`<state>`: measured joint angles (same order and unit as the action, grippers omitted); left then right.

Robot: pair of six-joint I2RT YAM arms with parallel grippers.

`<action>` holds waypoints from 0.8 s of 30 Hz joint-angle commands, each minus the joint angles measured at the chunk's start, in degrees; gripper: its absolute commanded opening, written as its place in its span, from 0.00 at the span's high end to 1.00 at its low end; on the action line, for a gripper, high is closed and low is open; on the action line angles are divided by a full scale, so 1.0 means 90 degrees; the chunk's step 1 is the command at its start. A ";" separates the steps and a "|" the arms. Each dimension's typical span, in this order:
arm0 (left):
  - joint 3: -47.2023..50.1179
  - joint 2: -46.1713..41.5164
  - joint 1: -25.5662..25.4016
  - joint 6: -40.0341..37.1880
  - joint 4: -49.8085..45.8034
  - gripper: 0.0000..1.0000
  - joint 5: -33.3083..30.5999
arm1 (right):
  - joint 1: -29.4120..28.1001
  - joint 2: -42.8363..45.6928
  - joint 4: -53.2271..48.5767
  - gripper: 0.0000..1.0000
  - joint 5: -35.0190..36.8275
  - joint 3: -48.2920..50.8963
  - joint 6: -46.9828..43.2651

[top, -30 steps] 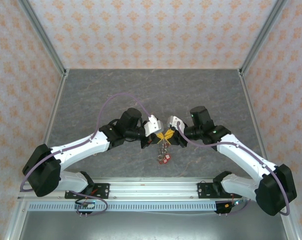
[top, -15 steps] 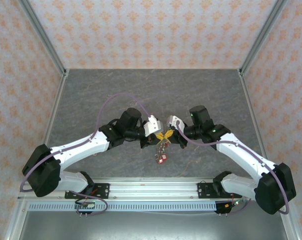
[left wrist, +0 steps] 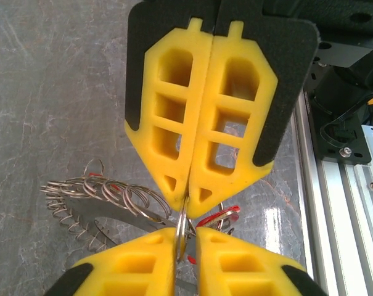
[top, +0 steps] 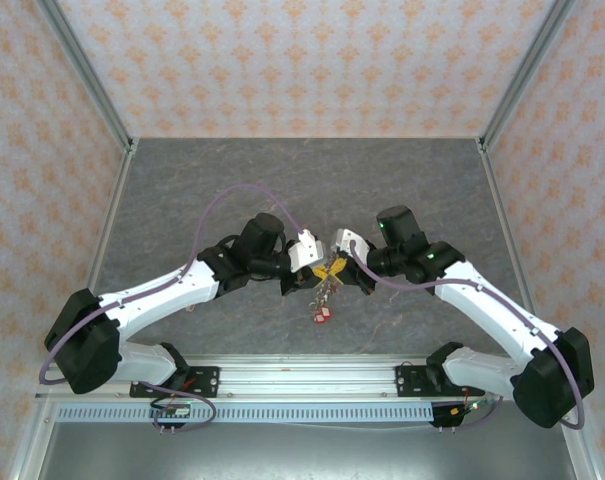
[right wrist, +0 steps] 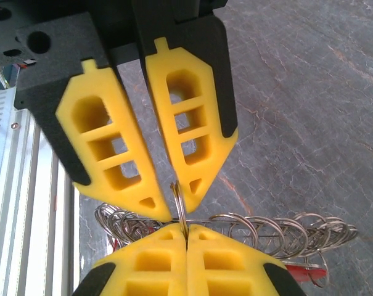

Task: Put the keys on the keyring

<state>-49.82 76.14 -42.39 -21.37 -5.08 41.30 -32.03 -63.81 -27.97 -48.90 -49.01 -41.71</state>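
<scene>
At the middle of the grey marbled table (top: 232,180), just under the meeting fingertips of both arms (top: 172,290): the keyring (left wrist: 106,214). From the left wrist, a flat grey band strung with many small wire loops (left wrist: 134,196). From the right wrist, the same loops fanned in a row off to the right. Dangling from it toward the arm bases, the keys (top: 323,315), red-headed and bunched tight. Hard to say from above whether the lowest rests on the table. More red plastic beside the yellow fingers (left wrist: 235,262) in both wrist views.

Clamped on a single loop (right wrist: 179,202) standing edge-on: the right gripper (right wrist: 186,228), fingers pressed flat together, wire caught at the very tips. Tip to tip against it, the left gripper (left wrist: 185,234), parted by a narrow slot wider than the wire, with that loop standing inside the slot along one finger and a gap on its other side.

Farther out: purple cables (top: 232,193) arching over the white arms and an aluminium rail (top: 302,373) along the near edge. Below the rail, a small circuit board (top: 172,410), print too small to read. All around, pale walls (top: 282,60) patterned with orange flourishes.
</scene>
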 commanded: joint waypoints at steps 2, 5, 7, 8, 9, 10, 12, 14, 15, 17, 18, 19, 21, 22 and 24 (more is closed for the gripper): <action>-0.0235 0.0048 -0.0006 -0.0038 0.0021 0.92 0.0014 | -0.0116 0.0098 -0.0385 1.00 0.0189 -0.0508 -0.0148; -0.0209 0.0057 -0.0006 -0.0053 0.0017 0.94 -0.0052 | -0.0176 0.0088 -0.0728 1.00 0.0429 -0.0749 -0.0189; -0.0209 0.0080 -0.0007 -0.0040 0.0014 0.99 -0.0065 | -0.0210 0.0079 -0.0968 1.00 0.0566 -0.0929 -0.0236; -0.0214 0.0095 -0.0006 -0.0030 0.0029 1.00 -0.0066 | -0.0221 0.0093 -0.1042 1.00 0.0586 -0.0989 -0.0229; -0.0220 0.0104 -0.0004 -0.0012 0.0054 1.00 -0.0058 | -0.0222 0.0089 -0.1087 1.00 0.0597 -0.1039 -0.0210; -0.0216 0.0117 -0.0007 0.0006 0.0108 1.00 -0.0034 | -0.0232 0.0104 -0.1104 0.99 0.0568 -0.1077 -0.0206; -0.0194 0.0133 0.0001 0.0074 0.0243 1.00 0.0024 | -0.0231 0.0172 -0.1020 0.97 0.0466 -0.1038 -0.0192; -0.0142 0.0129 -0.0007 0.0187 0.0460 1.00 0.0119 | -0.0230 0.0275 -0.0720 0.94 0.0424 -0.0852 -0.0062; -0.0117 0.0110 0.0001 0.0247 0.0557 1.00 0.0188 | -0.0237 0.0306 -0.0625 0.93 0.0419 -0.0766 -0.0039; -0.0021 0.0054 0.0012 0.0427 0.0895 1.00 0.0311 | -0.0213 0.0351 -0.0460 0.91 0.0304 -0.0573 -0.0023; 0.0029 0.0027 0.0018 0.0505 0.1023 1.00 0.0355 | -0.0195 0.0368 -0.0378 0.90 0.0227 -0.0500 -0.0007; 0.0087 -0.0011 0.0023 0.0591 0.1190 1.00 0.0398 | -0.0144 0.0403 -0.0215 0.89 0.0085 -0.0380 0.0063; 0.0179 -0.0087 0.0059 0.0747 0.1439 1.00 0.0466 | 0.0002 0.0458 0.0134 0.86 -0.0352 -0.0133 0.0233; 0.0228 -0.0118 0.0080 0.0838 0.1570 1.00 0.0502 | 0.0125 0.0478 0.0342 0.85 -0.0643 0.0023 0.0281; 0.0344 -0.0185 0.0131 0.1011 0.1852 1.00 0.0571 | 0.0298 0.0488 0.0830 0.85 -0.0910 0.0286 0.0577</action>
<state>-47.86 76.40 -42.15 -16.03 2.72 44.58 -31.27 -60.47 -28.95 -48.69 -49.60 -40.47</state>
